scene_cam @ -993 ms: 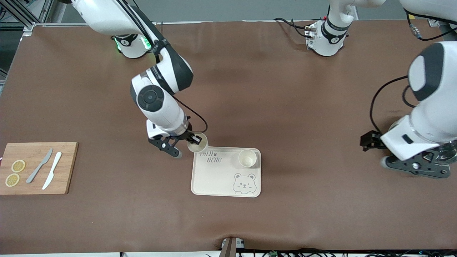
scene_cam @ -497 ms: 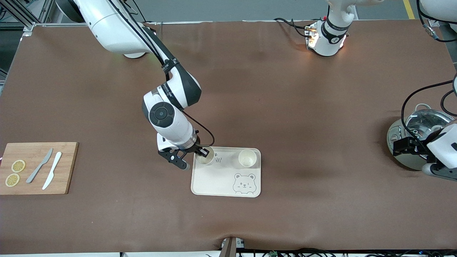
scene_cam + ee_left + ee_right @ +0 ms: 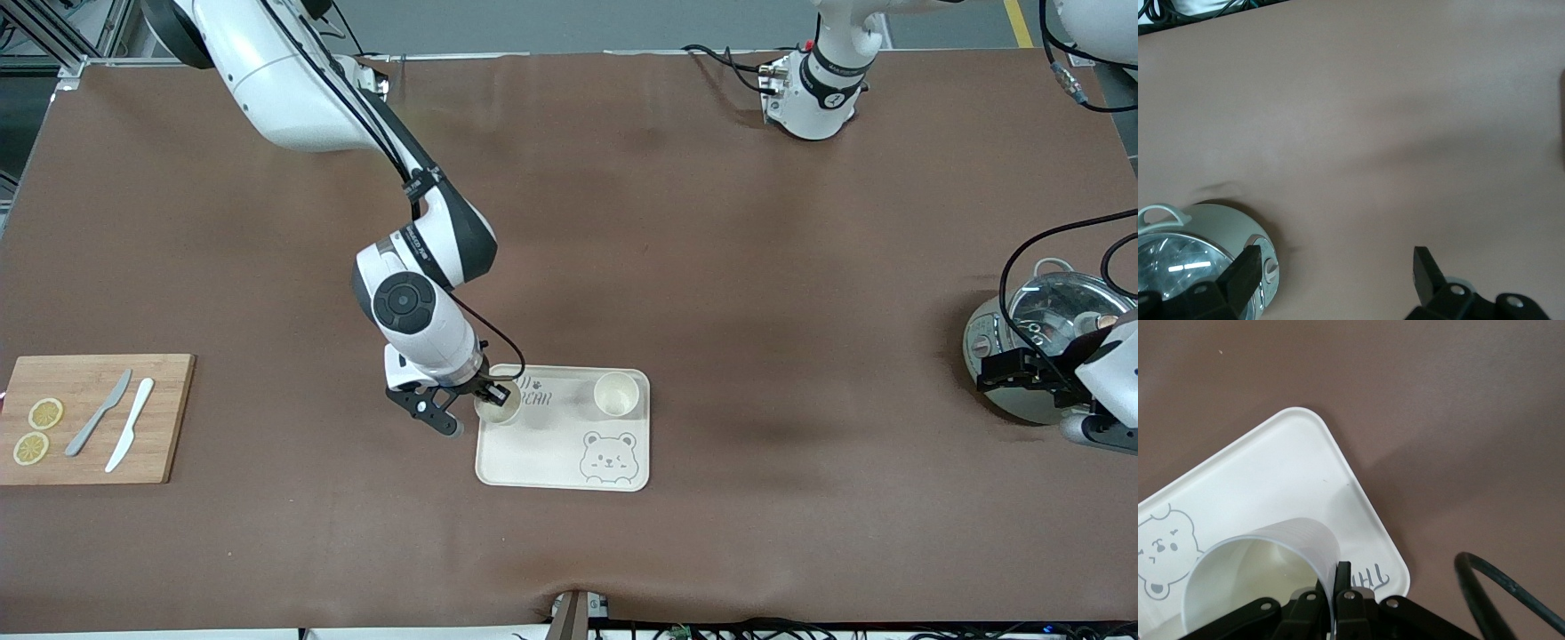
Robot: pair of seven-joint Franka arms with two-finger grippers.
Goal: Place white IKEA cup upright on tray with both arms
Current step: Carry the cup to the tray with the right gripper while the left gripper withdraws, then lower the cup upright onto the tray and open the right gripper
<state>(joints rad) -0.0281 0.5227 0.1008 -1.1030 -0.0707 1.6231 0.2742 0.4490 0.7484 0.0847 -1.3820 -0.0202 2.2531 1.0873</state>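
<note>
Front view: we see the right gripper [image 3: 492, 392], jaws pinching a white cup [image 3: 498, 404], now lowered inside the tray [image 3: 533, 444] at its ten-o'clock corner; the left gripper [image 3: 1022, 373], jaws spread and empty, has withdrawn over a pot [image 3: 1031, 324].

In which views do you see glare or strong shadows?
Front view: soft dark shadow patches on the table, no hard glare. Left wrist view: a bright reflection on the shiny pot. Right wrist view: even light on the tray and the held cup.

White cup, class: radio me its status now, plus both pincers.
Right pincer shut on white cup, upright over tray corner. Left pincer open, waiting by pale green pot. Second cup already on tray, not in the way.
</note>
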